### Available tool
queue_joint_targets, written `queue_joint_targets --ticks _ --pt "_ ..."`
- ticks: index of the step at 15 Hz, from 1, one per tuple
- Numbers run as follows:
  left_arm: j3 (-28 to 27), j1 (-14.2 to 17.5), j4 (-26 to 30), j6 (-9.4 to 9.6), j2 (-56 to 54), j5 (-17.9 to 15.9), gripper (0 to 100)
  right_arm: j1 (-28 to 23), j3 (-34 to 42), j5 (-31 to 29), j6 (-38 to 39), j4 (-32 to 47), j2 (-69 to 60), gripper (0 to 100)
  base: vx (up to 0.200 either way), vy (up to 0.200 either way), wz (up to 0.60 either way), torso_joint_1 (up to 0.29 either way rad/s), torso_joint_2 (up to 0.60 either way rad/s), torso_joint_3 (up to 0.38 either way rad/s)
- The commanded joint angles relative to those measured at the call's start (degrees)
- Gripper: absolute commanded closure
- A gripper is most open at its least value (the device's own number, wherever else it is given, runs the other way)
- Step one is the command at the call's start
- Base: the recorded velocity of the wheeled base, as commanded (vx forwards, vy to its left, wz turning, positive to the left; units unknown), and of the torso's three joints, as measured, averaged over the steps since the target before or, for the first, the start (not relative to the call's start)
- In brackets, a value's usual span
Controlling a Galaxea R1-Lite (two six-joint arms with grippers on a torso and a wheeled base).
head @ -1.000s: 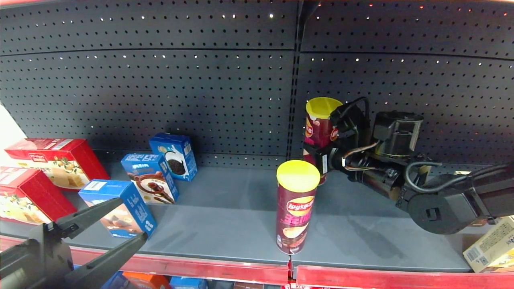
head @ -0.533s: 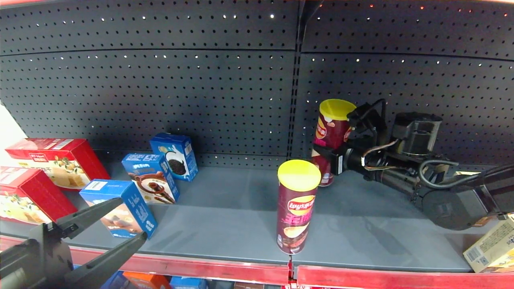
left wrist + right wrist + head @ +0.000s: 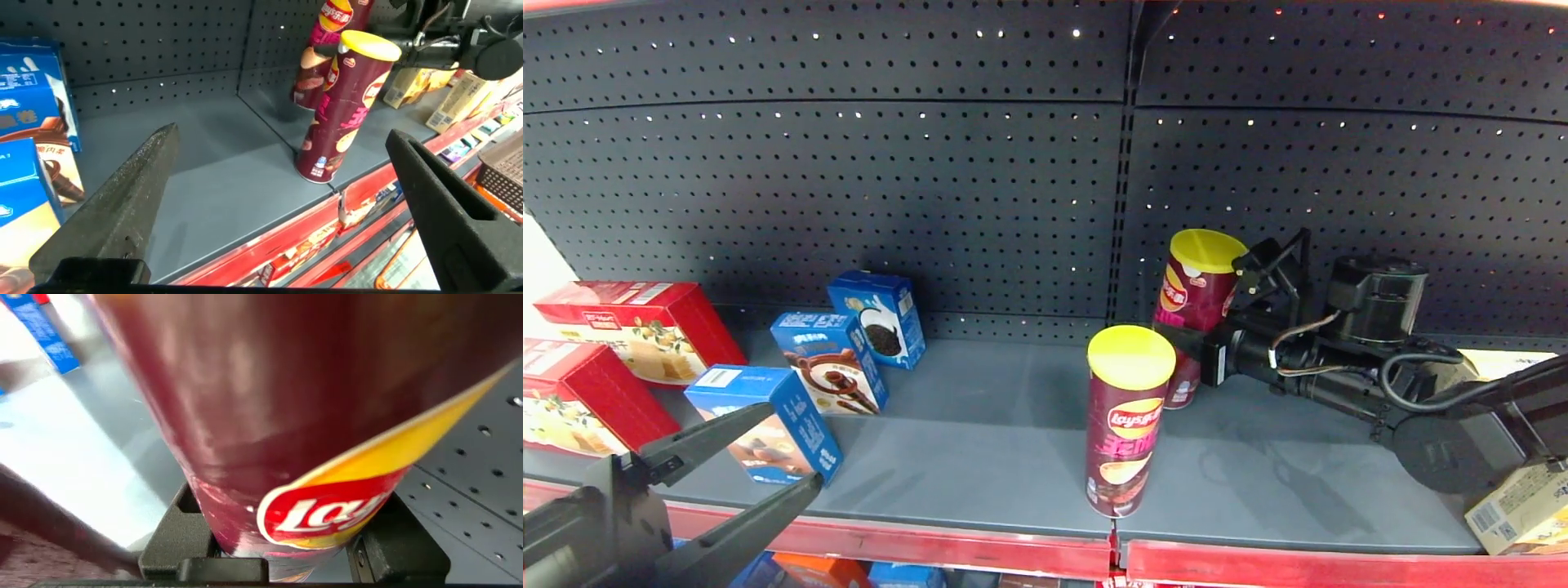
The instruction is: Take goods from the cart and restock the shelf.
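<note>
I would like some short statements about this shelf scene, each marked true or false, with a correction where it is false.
1. The right gripper holds a can. True.
2. The front can lies on its side. False: it stands upright near the front edge of the shelf.
3. The left gripper is open and empty. True.
4. Both cans have red lids. False: the lids are yellow.
5. Three blue boxes stand on the shelf. True.

Three blue biscuit boxes point(image 3: 829, 363) stand in a row beside two red boxes point(image 3: 637, 327) on the left, a pale yellow box point(image 3: 1515, 506) far right, before a dark perforated back panel point(image 3: 849, 180).
</note>
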Motion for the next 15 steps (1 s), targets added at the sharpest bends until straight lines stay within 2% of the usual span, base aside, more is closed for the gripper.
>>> queue_joint_targets --ticks 1,12,15 --pt "-0.07 0.00 -0.04 -0.07 0.13 -0.06 0 0.02 -0.06 0.08 -0.06 -0.55 1.68 100 0.000 0.000 0.00 0.000 0.00 0.000" --pt "-0.07 -0.09 -0.04 -0.07 0.22 -0.06 0 1.33 -1.64 0.61 -0.06 -1.87 4.85 100 0.000 0.000 0.00 0.000 0.00 0.000" --pt "-0.07 -0.09 0.05 -0.07 0.22 -0.06 0 1.95 -4.10 0.61 -0.06 -1.87 6.60 100 0.000 0.000 0.00 0.000 0.00 0.000"
